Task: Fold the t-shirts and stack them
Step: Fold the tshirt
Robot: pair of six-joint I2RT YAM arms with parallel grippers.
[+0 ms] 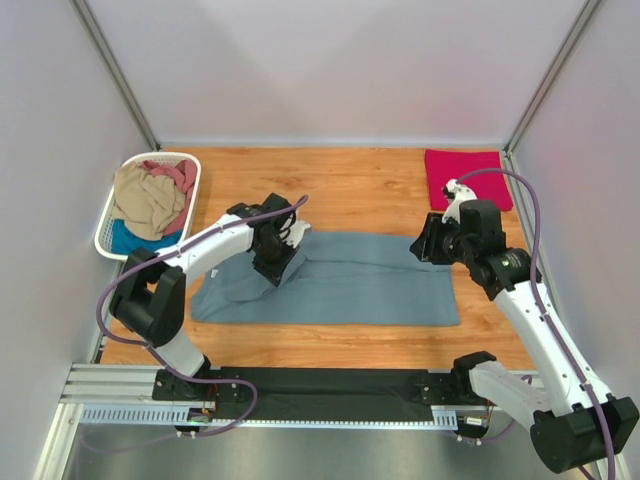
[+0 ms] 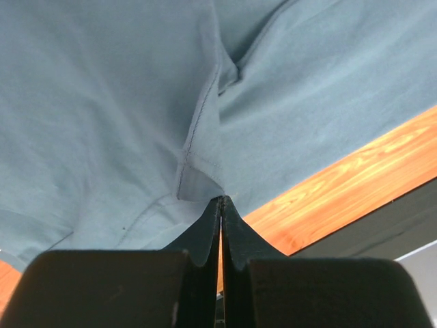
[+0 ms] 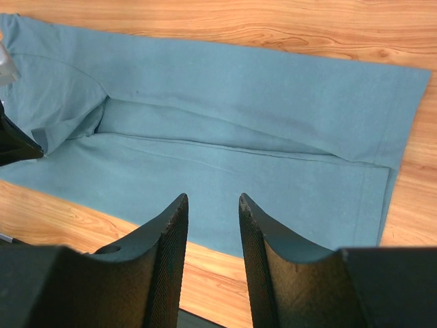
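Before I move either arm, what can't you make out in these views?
1. Top view: left claw tips, hidden under its wrist; the left wrist view shows them shut on the grey-blue shirt.
2. Left wrist view: depth of that pinch, covered by the fingers.
3. Top view: how many shirts fill the basket; they overlap.
4. Top view: crimson shirt, part of its near edge, behind the right arm.

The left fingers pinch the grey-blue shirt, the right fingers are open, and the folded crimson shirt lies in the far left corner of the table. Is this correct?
Not fully: the top external view shows the folded crimson shirt in the far right corner. Otherwise yes, the left fingers pinch the grey-blue shirt and the right fingers are open.
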